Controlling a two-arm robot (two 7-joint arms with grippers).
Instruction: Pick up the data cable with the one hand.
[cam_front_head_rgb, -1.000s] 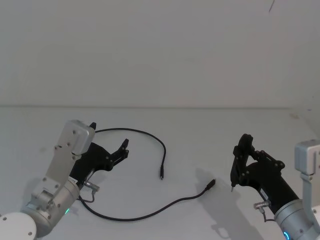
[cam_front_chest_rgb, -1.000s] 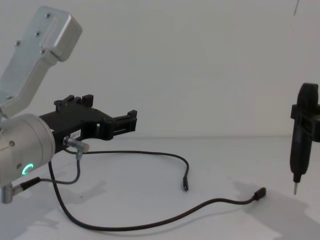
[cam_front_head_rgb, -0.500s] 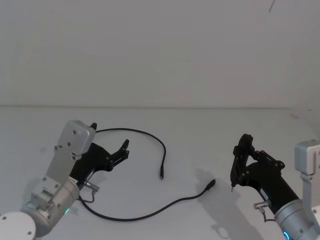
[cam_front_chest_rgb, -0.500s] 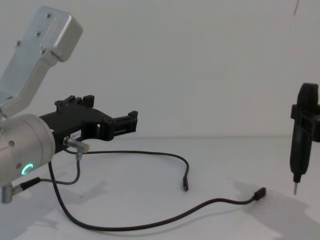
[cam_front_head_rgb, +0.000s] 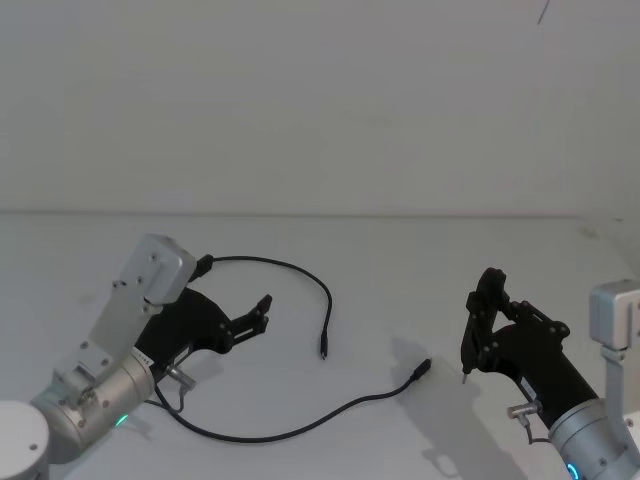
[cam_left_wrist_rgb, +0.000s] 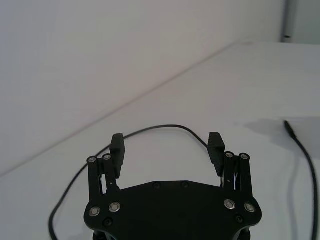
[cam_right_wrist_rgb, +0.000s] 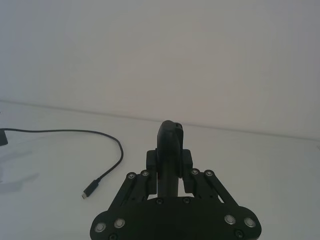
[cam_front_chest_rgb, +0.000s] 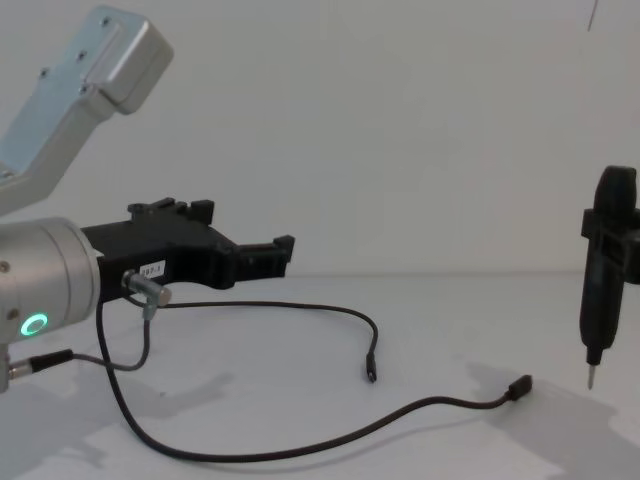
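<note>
Left side: we find the left gripper (cam_left_wrist_rgb: 166, 142) poised above the table (cam_front_head_rgb: 400, 270), its 2 fingers spread wide with nothing between them. A short grey wire (cam_front_chest_rgb: 146, 290) hangs off its wrist (part of the rig, not the item to be lifted).

Centre: the data cable (cam_front_head_rgb: 262, 437) lies flat on the table in 1 long loop. Its far arc runs across just ahead of the spread fingers, lower than them, then curves round to the inner plug (cam_front_head_rgb: 323, 351). The near run sweeps from under the wrist out to the outer plug (cam_front_head_rgb: 424, 369). We see no contact between fingers and cable.

Right side: the right gripper (cam_right_wrist_rgb: 170, 162) is parked well apart from the cable, clamped on a pen-shaped tool (cam_front_chest_rgb: 594, 325) whose tip points down above the table.

Assessment: we judge the step in hand to be the approach. To do it well, the fingers should come down astride the far arc, crossing it square. The tips should reach right to the table surface, since so thin a cable gives little to bite on. We advise gripping the cord, not a plug, and lifting slowly: the slack will trail and may drag.
</note>
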